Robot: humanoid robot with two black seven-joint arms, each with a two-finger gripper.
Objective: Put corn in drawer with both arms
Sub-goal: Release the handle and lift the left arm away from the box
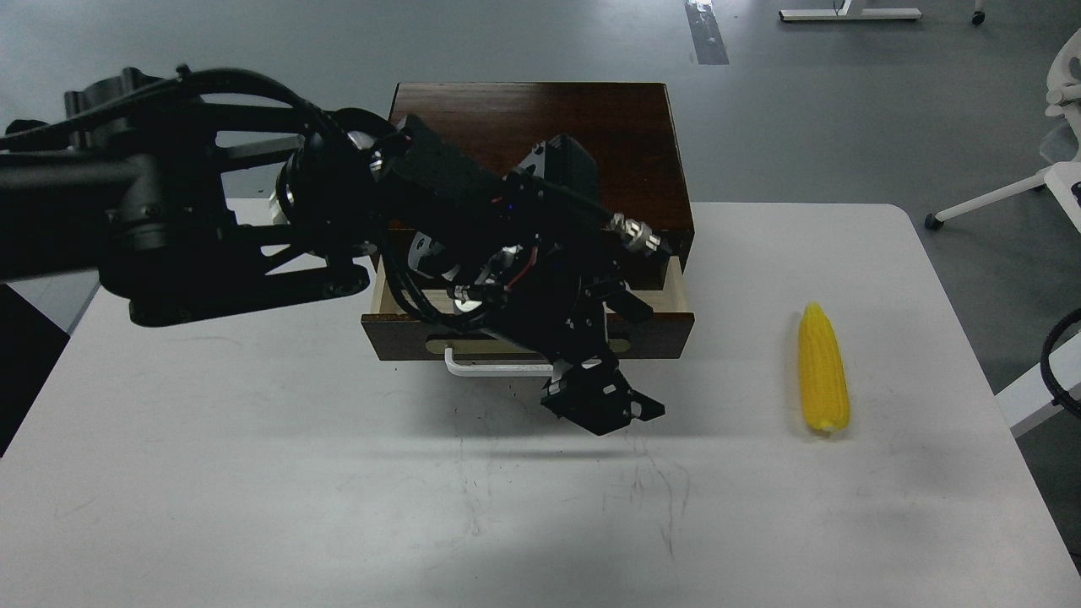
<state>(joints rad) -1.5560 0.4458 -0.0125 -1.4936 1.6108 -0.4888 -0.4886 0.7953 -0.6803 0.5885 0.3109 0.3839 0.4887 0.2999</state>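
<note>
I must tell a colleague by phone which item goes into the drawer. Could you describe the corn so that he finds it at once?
Start from the white table with the dark wooden box at its far middle. Go right from the box's open drawer; the corn lies alone near the right edge, pointed end away from the robot. It is the only bright yellow, ribbed, tapered thing there.

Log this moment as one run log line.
drawer: partly open | corn: on table, right of drawer | left gripper: at handle | right arm: out of view
</note>
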